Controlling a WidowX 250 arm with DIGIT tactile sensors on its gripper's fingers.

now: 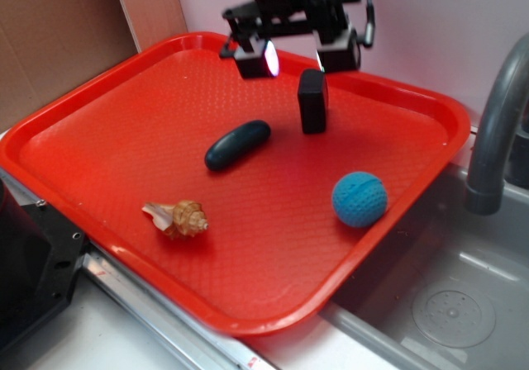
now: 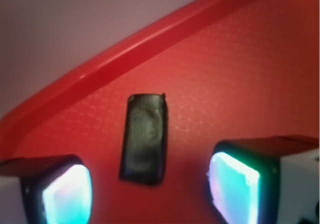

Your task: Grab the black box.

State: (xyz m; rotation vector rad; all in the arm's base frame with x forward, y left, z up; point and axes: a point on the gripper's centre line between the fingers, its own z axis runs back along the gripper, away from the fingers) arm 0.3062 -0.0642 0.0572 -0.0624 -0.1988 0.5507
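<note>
The black box [image 1: 312, 100] stands upright on the red tray [image 1: 107, 139], toward its far right part. My gripper [image 1: 296, 56] hangs open just behind and above it, its two glowing pads spread wide. In the wrist view the black box [image 2: 145, 139] lies between the two lit fingers [image 2: 67, 194], a little ahead of them, touching neither. Nothing is held.
A dark teal capsule [image 1: 237, 144] lies left of the box. A blue ball [image 1: 359, 198] rests near the tray's right rim and a seashell [image 1: 178, 218] near the front. A grey faucet [image 1: 496, 114] and sink [image 1: 446, 304] stand to the right.
</note>
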